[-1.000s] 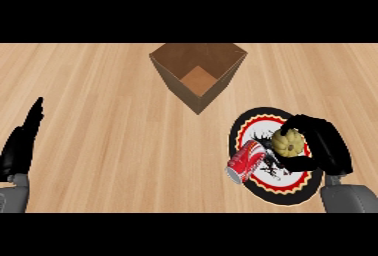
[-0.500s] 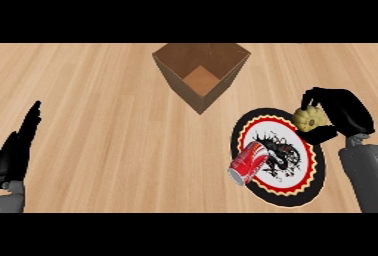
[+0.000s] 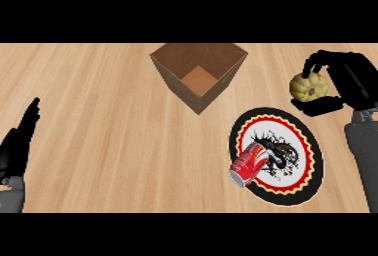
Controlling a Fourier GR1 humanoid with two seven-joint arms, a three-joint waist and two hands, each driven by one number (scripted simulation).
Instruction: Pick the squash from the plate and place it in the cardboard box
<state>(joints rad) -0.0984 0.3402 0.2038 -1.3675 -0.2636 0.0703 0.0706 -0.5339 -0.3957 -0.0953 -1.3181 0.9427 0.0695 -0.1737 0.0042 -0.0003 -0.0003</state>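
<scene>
A pale yellow squash (image 3: 308,86) hangs above the counter, up and to the right of the plate, with my right hand (image 3: 347,80) shut on it; fingers curl over its top and the thumb sits under it. The round plate (image 3: 294,192), black with a red and yellow rim and a dragon drawing, lies at the lower right. The open cardboard box (image 3: 198,75) stands at the top centre, to the left of the squash. At the left edge my left hand (image 3: 20,141) rests open, fingers pointing up.
A red can (image 3: 248,167) lies on its side on the plate's left part, its end sticking over the rim. Light wooden counter (image 3: 111,125) stretches between the left hand and the box.
My right hand has lifted the squash off the plate and carried it up toward the far right of the counter. The left hand, the can and the box have stayed put.
</scene>
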